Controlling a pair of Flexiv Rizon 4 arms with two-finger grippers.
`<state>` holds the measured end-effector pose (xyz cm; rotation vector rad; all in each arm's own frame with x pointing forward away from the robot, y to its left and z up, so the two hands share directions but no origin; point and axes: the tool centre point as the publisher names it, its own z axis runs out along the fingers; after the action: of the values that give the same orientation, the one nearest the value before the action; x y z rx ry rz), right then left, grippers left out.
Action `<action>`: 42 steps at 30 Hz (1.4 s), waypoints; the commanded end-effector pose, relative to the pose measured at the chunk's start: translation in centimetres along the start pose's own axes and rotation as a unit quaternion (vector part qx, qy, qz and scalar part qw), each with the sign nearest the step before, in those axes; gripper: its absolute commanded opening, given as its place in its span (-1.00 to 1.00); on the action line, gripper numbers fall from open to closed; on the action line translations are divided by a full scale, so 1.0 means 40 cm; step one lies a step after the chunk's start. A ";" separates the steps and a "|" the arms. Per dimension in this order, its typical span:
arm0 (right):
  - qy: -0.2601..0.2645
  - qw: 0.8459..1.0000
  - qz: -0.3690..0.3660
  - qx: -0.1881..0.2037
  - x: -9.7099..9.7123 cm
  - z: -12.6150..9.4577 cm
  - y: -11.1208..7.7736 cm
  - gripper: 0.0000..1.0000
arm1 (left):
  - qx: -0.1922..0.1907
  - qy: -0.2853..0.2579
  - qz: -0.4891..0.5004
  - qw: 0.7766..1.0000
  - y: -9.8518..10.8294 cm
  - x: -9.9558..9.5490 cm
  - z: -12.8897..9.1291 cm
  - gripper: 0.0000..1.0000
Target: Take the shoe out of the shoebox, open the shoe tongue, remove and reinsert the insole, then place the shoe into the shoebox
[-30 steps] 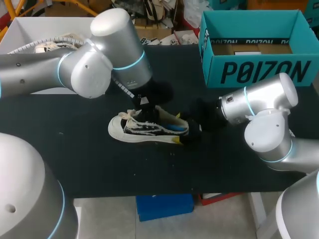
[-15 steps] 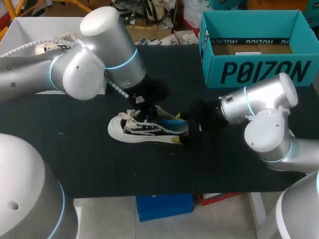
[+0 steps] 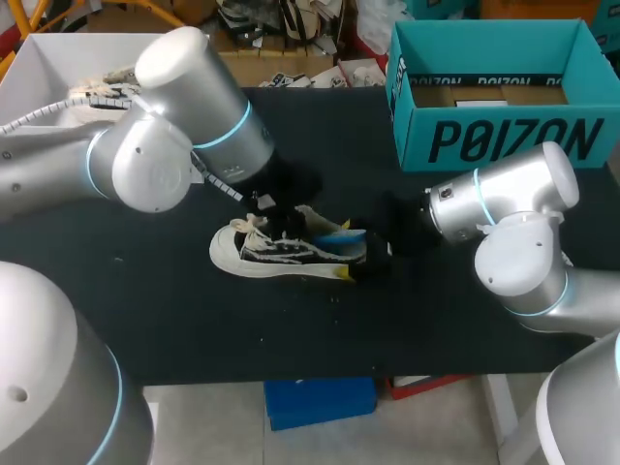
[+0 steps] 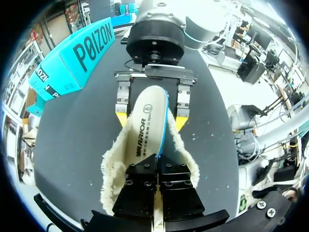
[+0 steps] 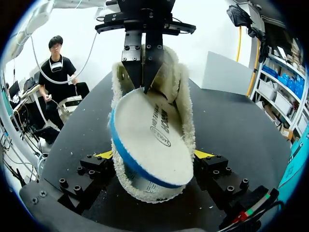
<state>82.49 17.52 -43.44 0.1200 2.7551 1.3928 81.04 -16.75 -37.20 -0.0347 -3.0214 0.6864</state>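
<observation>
A black and white shoe (image 3: 276, 254) stands on its sole on the black table, toe to the left. My right gripper (image 3: 351, 254) grips its heel, one yellow fingertip (image 5: 105, 154) on each side of the fleece-lined collar (image 5: 186, 113). The white insole with a blue edge (image 5: 147, 137) sticks up out of the shoe's opening. My left gripper (image 4: 158, 162) is shut on the insole's (image 4: 147, 121) front end, above the middle of the shoe (image 4: 112, 169). The teal shoebox (image 3: 504, 136) stands open at the back right.
A white bin (image 3: 58, 58) sits at the back left, behind my left arm. The table's front edge runs well below the shoe, with bare black surface to both sides. The shoebox (image 4: 72, 58) lies beyond my right arm.
My left arm has swung to the left and a little back, still pinching the insole. The shoe and my right arm have kept still.
</observation>
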 end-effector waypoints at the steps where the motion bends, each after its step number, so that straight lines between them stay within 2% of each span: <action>1: 0.000 1.000 0.001 0.001 0.000 0.009 -0.005 -1.00 | 0.004 0.000 -0.003 1.000 0.000 -0.007 0.019 -1.00; 16: 0.000 1.000 0.001 0.001 0.000 0.009 -0.005 -0.98 | 0.004 0.002 0.003 1.000 -0.018 -0.007 0.034 -1.00; 17: 0.000 1.000 0.001 0.001 0.000 0.009 -0.005 -0.94 | 0.000 0.001 0.005 1.000 -0.017 -0.006 0.035 -0.92; 18: 0.000 1.000 0.001 0.001 0.000 0.009 -0.005 -0.87 | -0.002 -0.001 0.007 1.000 -0.016 -0.005 0.035 -0.55; 19: 0.000 1.000 0.001 0.001 0.000 0.009 -0.005 -0.66 | -0.003 -0.002 0.008 1.000 -0.015 -0.004 0.035 -0.29; 20: 0.000 1.000 0.001 0.001 0.000 0.009 -0.005 -0.58 | -0.004 -0.007 0.012 1.000 -0.014 -0.001 0.034 -0.15; 22: 0.000 1.000 0.001 0.001 0.000 0.009 -0.005 -0.63 | -0.008 -0.015 0.020 1.000 -0.014 0.008 0.034 -0.01; 23: 0.000 1.000 0.001 0.001 0.000 0.009 -0.005 -0.71 | -0.009 -0.020 0.025 0.999 -0.013 0.011 0.035 -0.01; 26: 0.000 1.000 0.001 0.001 0.000 0.009 -0.005 -0.76 | -0.019 -0.033 0.034 0.999 -0.012 0.021 0.044 0.04; 29: 0.000 1.000 0.001 0.001 0.000 0.009 -0.005 -0.82 | -0.021 -0.040 0.041 0.998 -0.013 0.027 0.050 0.28; 31: 0.000 1.000 0.001 0.001 0.000 0.009 -0.005 -0.88 | -0.020 -0.046 0.042 0.998 -0.015 0.028 0.054 0.55; 32: 0.000 1.000 0.001 0.001 0.000 0.009 -0.005 -0.90 | -0.020 -0.051 0.042 0.998 -0.016 0.028 0.057 0.56; 35: 0.000 1.000 0.001 0.001 0.000 0.009 -0.005 -0.91 | -0.023 -0.075 0.045 0.996 -0.022 0.033 0.066 0.19; 38: 0.000 1.000 0.001 0.001 0.000 0.009 -0.005 -0.90 | -0.028 -0.091 0.053 0.994 -0.031 0.036 0.078 0.00; 41: 0.000 1.000 0.001 0.001 0.000 0.009 -0.005 -0.91 | -0.037 -0.112 0.068 0.991 -0.043 0.036 0.086 -0.01; 42: 0.000 1.000 0.001 0.001 0.000 0.009 -0.005 -0.90 | -0.038 -0.117 0.073 0.990 -0.047 0.037 0.088 0.04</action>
<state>82.47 17.53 -43.46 0.1197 2.7553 1.3924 79.95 -19.04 -39.07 -0.2004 -3.2577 0.6391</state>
